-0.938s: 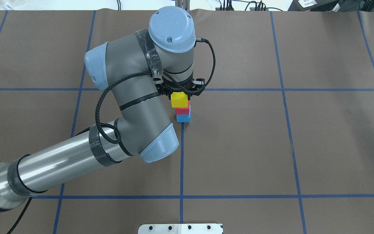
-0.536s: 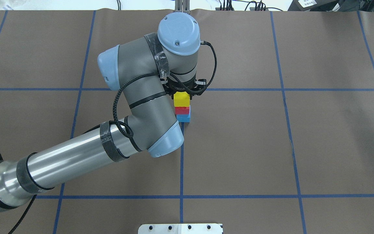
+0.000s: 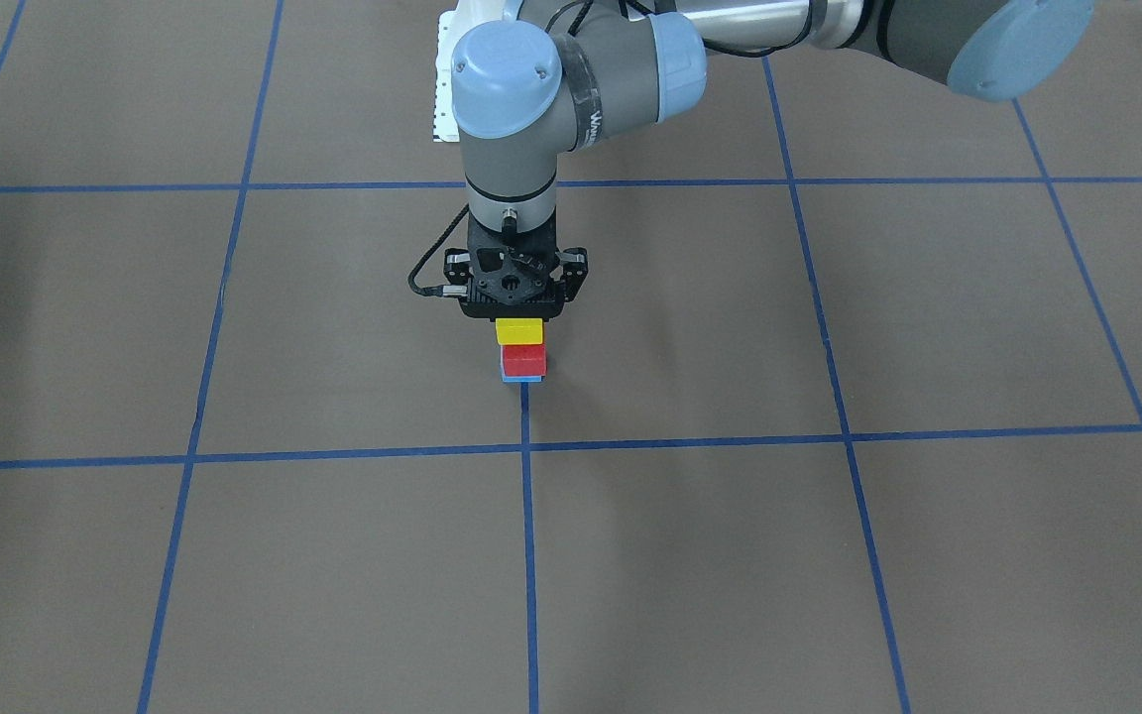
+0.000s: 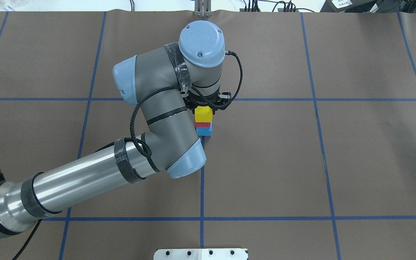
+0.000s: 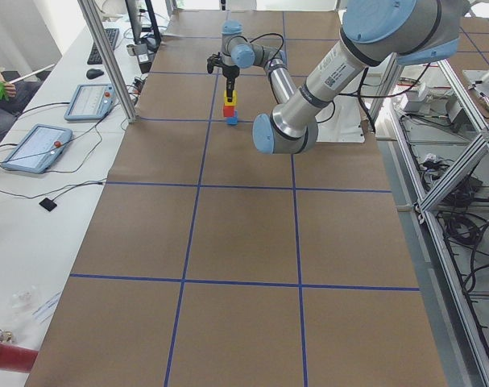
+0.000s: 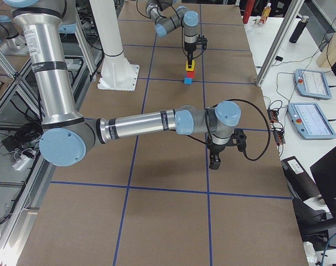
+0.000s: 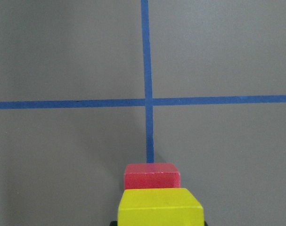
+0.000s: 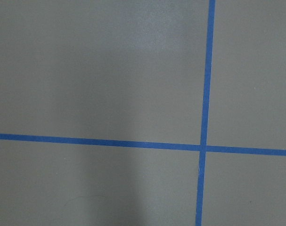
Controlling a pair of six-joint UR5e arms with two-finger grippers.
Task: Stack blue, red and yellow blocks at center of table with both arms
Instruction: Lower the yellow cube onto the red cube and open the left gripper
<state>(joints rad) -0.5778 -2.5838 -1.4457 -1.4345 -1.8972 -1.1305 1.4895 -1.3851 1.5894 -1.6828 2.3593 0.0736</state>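
Note:
At the table's center a red block (image 4: 203,124) sits on a blue block (image 4: 204,130). My left gripper (image 4: 208,105) points straight down and is shut on the yellow block (image 4: 203,115), held directly over the red one, touching it or a hair above; I cannot tell which. The front view shows yellow (image 3: 518,331), red (image 3: 523,359) and blue (image 3: 521,378) in one column under the gripper (image 3: 518,319). The left wrist view shows yellow (image 7: 160,207) over red (image 7: 151,175). My right gripper (image 6: 215,162) shows only in the right side view, low over bare table, so I cannot tell its state.
Brown paper with blue tape grid lines (image 4: 201,180) covers the table. The stack stands just off a tape crossing (image 7: 146,100). A white mounting plate (image 4: 200,254) lies at the near edge. My left arm's elbow (image 4: 179,159) hangs over the table left of the stack.
My left arm has moved a little lower, bringing the yellow block closer to the red block. The stack has not moved.

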